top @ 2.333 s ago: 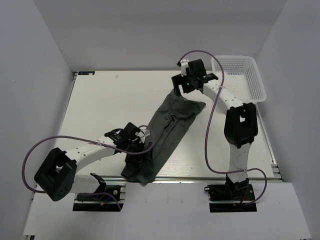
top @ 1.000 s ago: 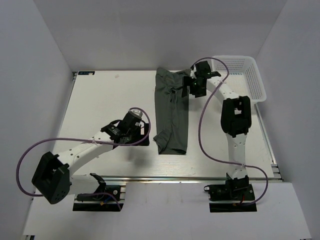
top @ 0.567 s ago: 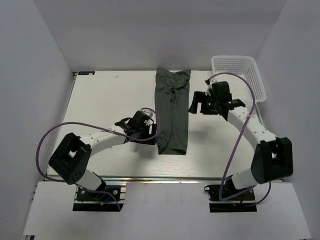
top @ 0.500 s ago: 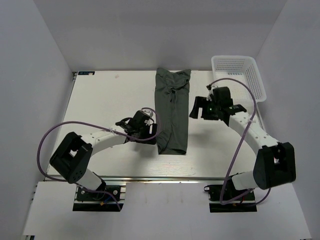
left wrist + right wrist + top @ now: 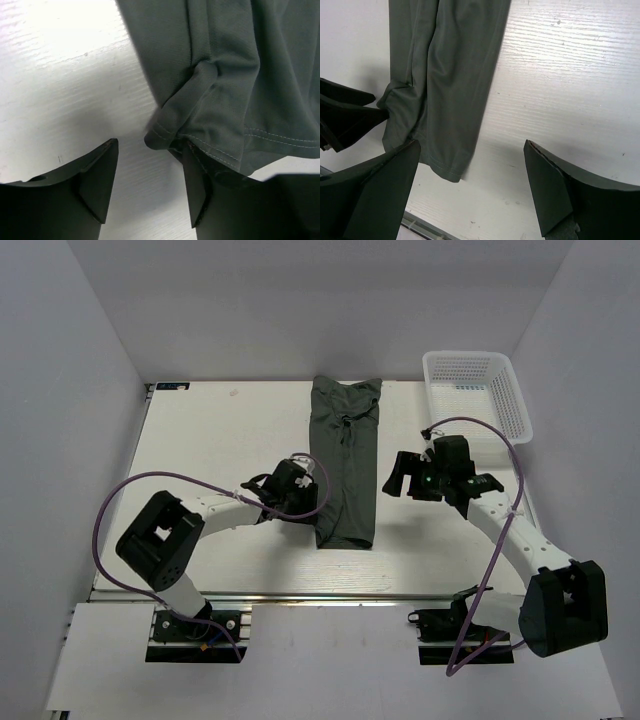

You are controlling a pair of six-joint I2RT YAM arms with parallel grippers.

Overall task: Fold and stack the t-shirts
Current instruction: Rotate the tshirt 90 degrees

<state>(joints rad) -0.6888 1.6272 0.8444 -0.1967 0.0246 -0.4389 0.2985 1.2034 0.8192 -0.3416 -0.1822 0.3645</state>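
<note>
Bright, even, diffuse overhead light in the top view; sharp throughout, with soft, faint shadows on the table (image 5: 200, 440) beneath both arms. Blown-out glare on the tabletop at upper left of the left wrist view; t-shirt (image 5: 225, 75) weave crisp, left gripper fingers (image 5: 95, 185) near-black, lacking detail. Right wrist view similar: right gripper fingers (image 5: 370, 200) underexposed, soft-edged; grey shadow beside the cloth.

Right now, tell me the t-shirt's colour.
Plain dark grey-green t-shirt; the left wrist view shows it best.
</note>
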